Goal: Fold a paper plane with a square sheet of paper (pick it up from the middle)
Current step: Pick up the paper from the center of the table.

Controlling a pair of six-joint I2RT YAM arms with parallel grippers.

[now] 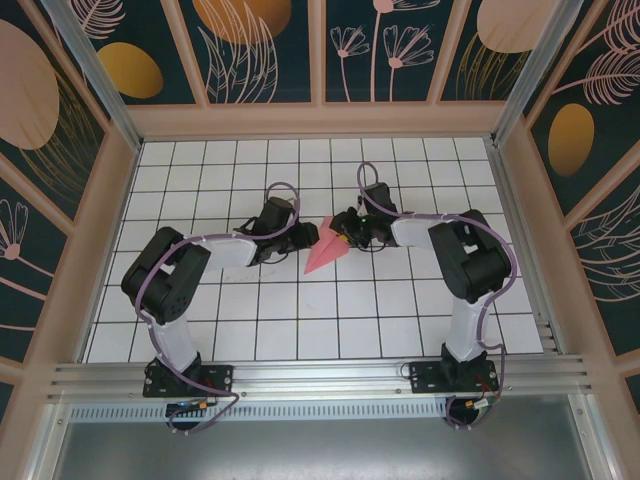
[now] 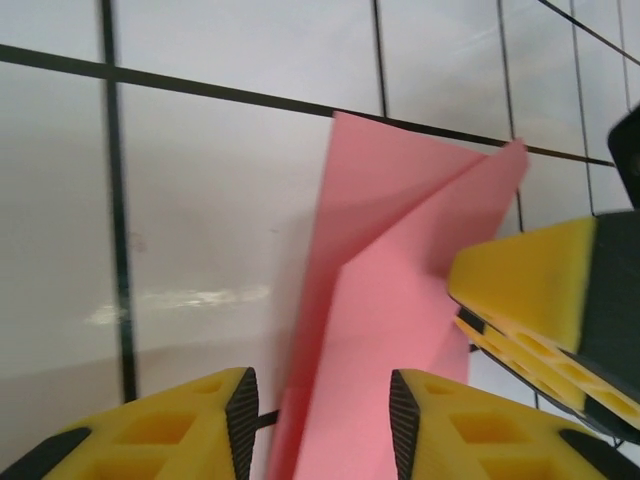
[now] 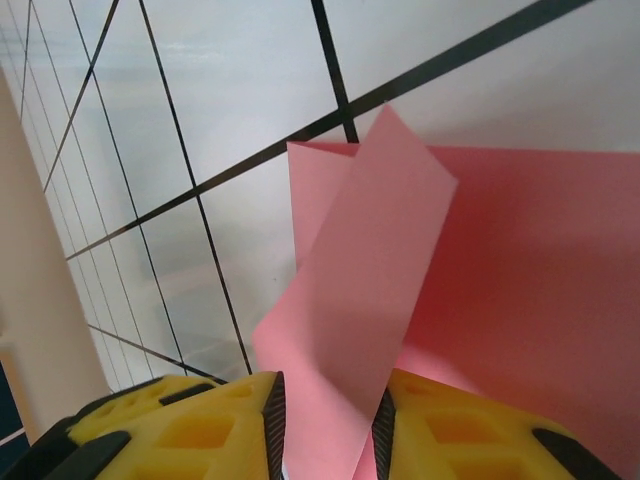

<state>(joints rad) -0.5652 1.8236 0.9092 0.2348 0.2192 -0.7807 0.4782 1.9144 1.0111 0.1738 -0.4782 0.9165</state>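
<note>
Pink sheet (image 1: pixel 325 255), part-folded to a point, sits mid-frame in the top view on the bench (image 1: pixel 400 320), between both arms. Left gripper (image 2: pixel 322 420): jaws apart, sheet edge between them, one pad clear of it. Right gripper (image 3: pixel 328 410): narrow around a raised flap. Whether it truly pinches, I cannot tell. Risk — left slack while right pulls: sheet pivots, crease runs crooked, or the flap tears.

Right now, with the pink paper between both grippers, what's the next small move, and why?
Probably close the right gripper firmly on the pink paper flap between its jaws. The left gripper looks open, a gap showing beside the paper, so the half-folded sheet may otherwise slip.
</note>
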